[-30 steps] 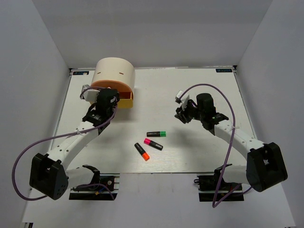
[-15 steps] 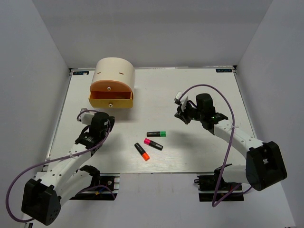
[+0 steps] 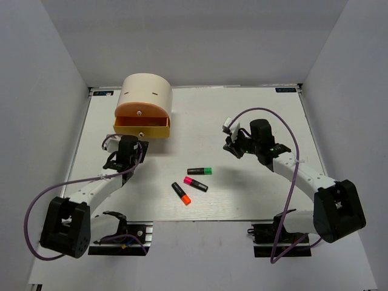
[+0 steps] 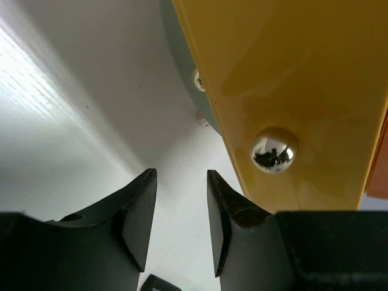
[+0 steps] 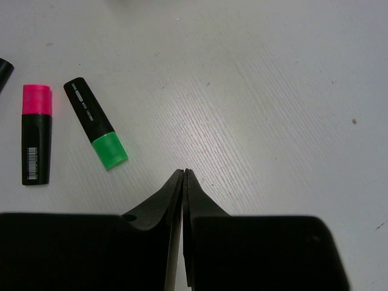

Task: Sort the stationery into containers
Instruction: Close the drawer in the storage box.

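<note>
The container, a cream drum [image 3: 145, 94], stands at the back left with an orange drawer [image 3: 140, 112] and, below it, a yellow drawer [image 3: 143, 128] that sticks out. My left gripper [image 3: 127, 143] [image 4: 180, 176] is open and empty just in front of the yellow drawer, whose shiny knob [image 4: 274, 150] lies to the right of the fingers. Three highlighters lie mid-table: green cap [image 3: 199, 171] [image 5: 96, 122], pink cap [image 3: 196, 183] [image 5: 36, 133], orange cap [image 3: 181, 193]. My right gripper [image 3: 232, 149] [image 5: 183, 172] is shut on nothing, right of them and above the bare table.
White walls close in the table [image 3: 254, 115] on the left, back and right. Purple cables [image 3: 285, 136] loop beside both arms. The arm bases and mounting clamps sit at the near edge.
My left gripper left the drawers, drew back toward the near edge, then came forward to the yellow drawer and opened. The right arm has hardly moved.
</note>
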